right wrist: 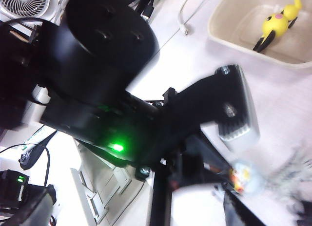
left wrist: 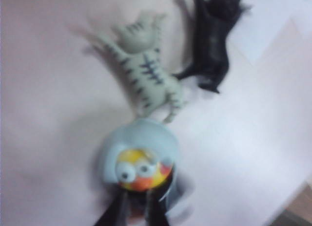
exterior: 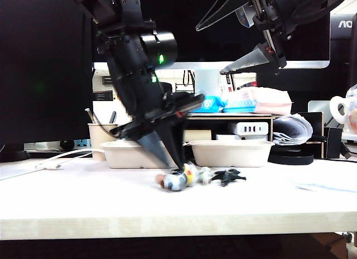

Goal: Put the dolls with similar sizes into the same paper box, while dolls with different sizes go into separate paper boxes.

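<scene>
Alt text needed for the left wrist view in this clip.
The left pincer closes on a blue-headed doll lying on a pale table, its big-eyed yellow-orange face up. Past it lie a grey striped cat and a black animal. The picture is blurred.

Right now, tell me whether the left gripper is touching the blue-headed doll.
Touching. In the left wrist view the left gripper has its dark fingers closed against the base of the blue-headed doll; the exterior view shows its tip down on it.
</scene>
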Tool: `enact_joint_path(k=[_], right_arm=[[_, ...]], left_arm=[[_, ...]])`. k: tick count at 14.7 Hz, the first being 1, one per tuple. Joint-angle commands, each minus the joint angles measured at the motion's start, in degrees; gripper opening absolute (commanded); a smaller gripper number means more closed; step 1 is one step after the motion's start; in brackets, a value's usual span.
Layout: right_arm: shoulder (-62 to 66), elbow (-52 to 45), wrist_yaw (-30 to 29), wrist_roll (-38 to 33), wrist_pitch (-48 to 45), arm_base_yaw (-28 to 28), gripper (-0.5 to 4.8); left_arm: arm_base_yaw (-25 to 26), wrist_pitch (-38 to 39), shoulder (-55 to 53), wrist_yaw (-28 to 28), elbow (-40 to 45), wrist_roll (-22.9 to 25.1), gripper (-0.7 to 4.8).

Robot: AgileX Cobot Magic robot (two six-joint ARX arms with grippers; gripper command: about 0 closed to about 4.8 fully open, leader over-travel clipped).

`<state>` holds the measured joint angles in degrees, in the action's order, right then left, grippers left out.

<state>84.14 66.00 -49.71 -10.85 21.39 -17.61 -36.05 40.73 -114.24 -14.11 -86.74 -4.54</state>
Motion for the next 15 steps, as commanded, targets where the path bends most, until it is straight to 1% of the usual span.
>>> enact_joint_path(k=[1,2,4,5,9,10,12,13,15], right_arm=[[-0.3,0.1,-0.6,0.4,-0.6,0.0,4.79],[-0.3,0.1,-0.7,0.4,-0.6,0.0,4.79],[-0.3,0.1,-0.8,0.4,-0.6,0.0,4.79],[-0.3,0.1,-0.8,0.4,-0.6,0.0,4.79],[-0.3,0.1,-0.8,0.4,-0.6,0.0,4.79],[-0.3,0.1,-0.8,0.4,-0.6,0.0,4.79],[-0.3,0.1,-0.8,0.4,-0.6,0.0,4.79],[-0.3,0.1,-0.8,0.4,-0.6,0.0,4.79],[-0.3,0.1,-1.0,0.4,-0.6,0.0,4.79]], left_arm=[[0.0,0.2,-1.0,0.6,0.1,1.6,0.85],[0.0,0.3,-1.2,0.5,0.1,1.6,1.08],[0.0,-0.2,-1.2,0.2,0.1,1.5,3.79],[0.0,-0.7,-1.2,0.2,0.1,0.8,4.79],[0.0,-3.9,-1.2,0.3,0.1,-3.2,4.79],[-0.1,-5.7,-1.2,-0.3,0.1,-5.8,4.79],[-0.1,-6.9,-1.3,-1.6,0.1,-10.3,4.79],[-0.3,-7.0,-1.8,-2.0,0.1,-13.8,4.79],[-1.6,-7.0,-3.3,-2.3,0.1,-14.6,4.79]])
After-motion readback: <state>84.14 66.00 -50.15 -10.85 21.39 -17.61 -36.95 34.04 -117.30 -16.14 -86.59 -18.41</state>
